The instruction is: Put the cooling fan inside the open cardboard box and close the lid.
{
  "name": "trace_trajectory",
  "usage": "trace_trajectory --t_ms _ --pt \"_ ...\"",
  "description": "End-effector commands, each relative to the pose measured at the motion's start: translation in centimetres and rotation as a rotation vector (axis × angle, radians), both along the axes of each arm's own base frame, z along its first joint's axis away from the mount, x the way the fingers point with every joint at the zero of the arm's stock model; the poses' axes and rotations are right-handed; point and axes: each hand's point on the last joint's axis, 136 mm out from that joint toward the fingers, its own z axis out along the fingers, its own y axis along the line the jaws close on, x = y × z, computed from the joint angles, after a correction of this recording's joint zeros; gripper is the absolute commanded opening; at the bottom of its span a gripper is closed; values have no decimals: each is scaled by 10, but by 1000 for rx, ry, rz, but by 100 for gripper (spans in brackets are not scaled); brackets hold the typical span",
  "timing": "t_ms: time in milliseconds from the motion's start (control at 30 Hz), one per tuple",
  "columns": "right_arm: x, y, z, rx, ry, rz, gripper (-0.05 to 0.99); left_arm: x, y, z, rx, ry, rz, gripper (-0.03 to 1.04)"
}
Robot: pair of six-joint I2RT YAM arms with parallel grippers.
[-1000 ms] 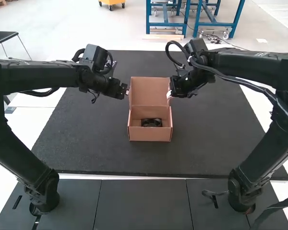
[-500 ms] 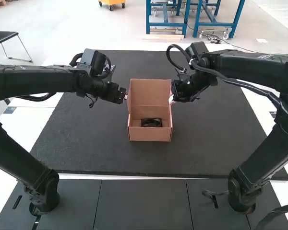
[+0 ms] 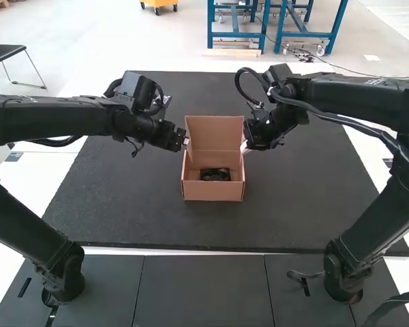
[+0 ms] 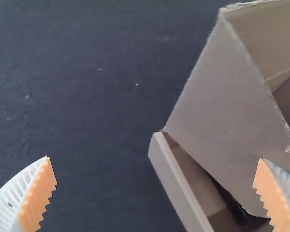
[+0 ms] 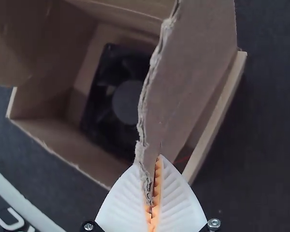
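High view, left to right: my left end effector [image 3: 180, 139] hangs just beside the left edge of the upright lid [image 3: 215, 133], fingers spread wide and holding nothing. The cardboard box [image 3: 213, 187] sits mid-mat on the bench [image 3: 123, 197], and the cooling fan [image 3: 215, 174] lies flat on its floor. My right end effector [image 3: 246, 143] is pinched onto the lid's ragged right edge.

No print can be read on the cardboard box [image 5: 198, 63]. Beside the right gripper [image 5: 152, 174], pale marks [image 5: 5, 220] on a dark surface may be letters, too cropped to read.
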Motion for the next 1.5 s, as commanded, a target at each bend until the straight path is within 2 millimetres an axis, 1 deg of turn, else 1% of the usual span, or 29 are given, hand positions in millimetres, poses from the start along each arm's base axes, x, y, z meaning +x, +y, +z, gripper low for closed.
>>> trace_trajectory --t_ms 0,233,333,500,633,1067,1233,1300,1467 --pt "-12 2 5 15 -11 33 2 -5 -8 9 -43 -8 -22 97" --pt "-23 -3 -4 5 10 33 2 -11 -3 2 -27 20 -18 97" --pt "-25 -4 -6 3 15 36 2 -15 -2 2 -27 20 -20 97" --pt "-27 -3 -7 2 19 42 1 -22 1 -1 -22 28 -21 97" --pt "-35 0 -12 -3 35 62 0 -26 3 -3 -22 29 -20 97" --pt "-43 -4 -21 -32 60 82 0 -29 4 -6 -16 31 -26 97" --pt "-45 -5 -23 -48 56 94 0 -34 7 -11 2 59 -30 97" --pt "-46 -4 -24 -53 56 103 0 -37 9 -10 8 65 -29 97" --pt "-46 -6 -25 -69 46 114 0 -40 14 5 6 30 -34 97"
